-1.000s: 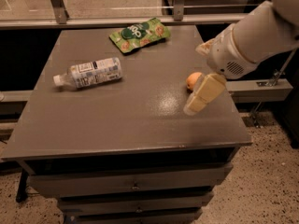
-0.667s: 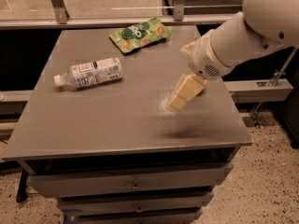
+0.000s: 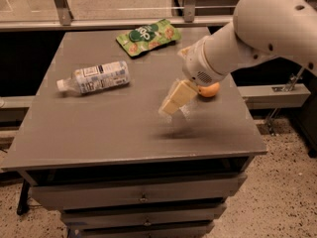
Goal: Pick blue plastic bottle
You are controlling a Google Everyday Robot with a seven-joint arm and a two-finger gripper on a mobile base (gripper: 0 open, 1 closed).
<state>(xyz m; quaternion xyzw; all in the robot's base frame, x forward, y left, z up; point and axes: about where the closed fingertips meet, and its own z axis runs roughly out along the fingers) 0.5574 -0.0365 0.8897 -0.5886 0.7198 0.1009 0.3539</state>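
The blue plastic bottle (image 3: pixel 95 78) lies on its side at the left of the grey table (image 3: pixel 99 128), white cap pointing left, white and pale-blue label facing up. My gripper (image 3: pixel 174 101) hangs over the middle of the table, to the right of the bottle and well apart from it, with nothing in it. The white arm comes in from the upper right.
A green snack pouch (image 3: pixel 147 36) lies at the back of the table. An orange fruit (image 3: pixel 209 89) sits right of the gripper, partly hidden by the arm. Drawers are below the table front. A metal rail runs behind the table.
The arm and gripper have moved left across the table toward the bottle. The orange fruit, hidden for a moment, shows again behind the arm. The bottle and pouch have not moved.
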